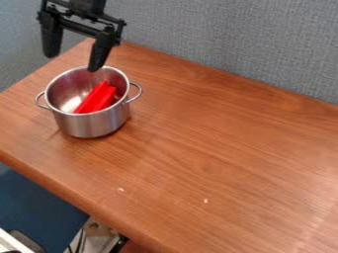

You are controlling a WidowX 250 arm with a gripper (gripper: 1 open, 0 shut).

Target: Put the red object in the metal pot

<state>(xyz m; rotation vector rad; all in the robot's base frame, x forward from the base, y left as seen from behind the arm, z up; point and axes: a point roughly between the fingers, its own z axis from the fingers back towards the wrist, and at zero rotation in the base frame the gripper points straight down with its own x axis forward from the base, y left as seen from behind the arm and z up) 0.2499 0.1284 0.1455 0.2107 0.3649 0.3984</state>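
I can read no text, label, brand, number or sign anywhere in my camera view: not on the pot (87, 104), block (97, 96) or worktop (211, 138).

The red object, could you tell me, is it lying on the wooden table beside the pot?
No, the red object lies tilted inside the metal pot, not on the table.

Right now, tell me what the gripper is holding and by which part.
Nothing. The gripper is open and empty above the metal pot; the red object lies inside the pot, clear of the fingers.
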